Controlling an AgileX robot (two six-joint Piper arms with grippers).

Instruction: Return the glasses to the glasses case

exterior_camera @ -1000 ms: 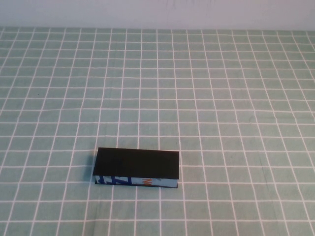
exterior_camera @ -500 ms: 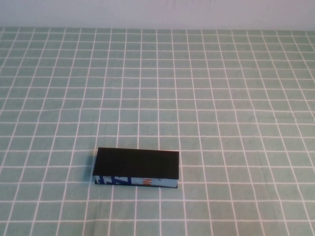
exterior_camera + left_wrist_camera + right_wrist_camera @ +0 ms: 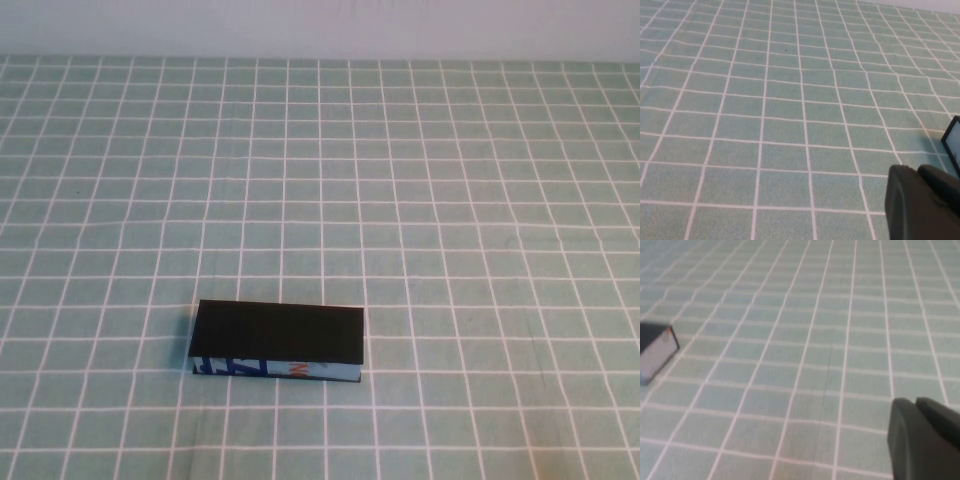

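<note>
The glasses case (image 3: pixel 277 341) lies closed on the green checked cloth, front left of centre, black lid up, with its light-blue printed side facing the robot. The glasses are not in view. Neither gripper shows in the high view. In the left wrist view my left gripper (image 3: pixel 916 171) hovers over bare cloth with its fingers together and empty; a corner of the case (image 3: pixel 953 141) shows at the frame's edge. In the right wrist view my right gripper (image 3: pixel 914 403) is shut and empty above the cloth, well away from the case's end (image 3: pixel 655 354).
The green cloth with a white grid (image 3: pixel 420 180) covers the whole table. A pale wall (image 3: pixel 320 25) runs along the far edge.
</note>
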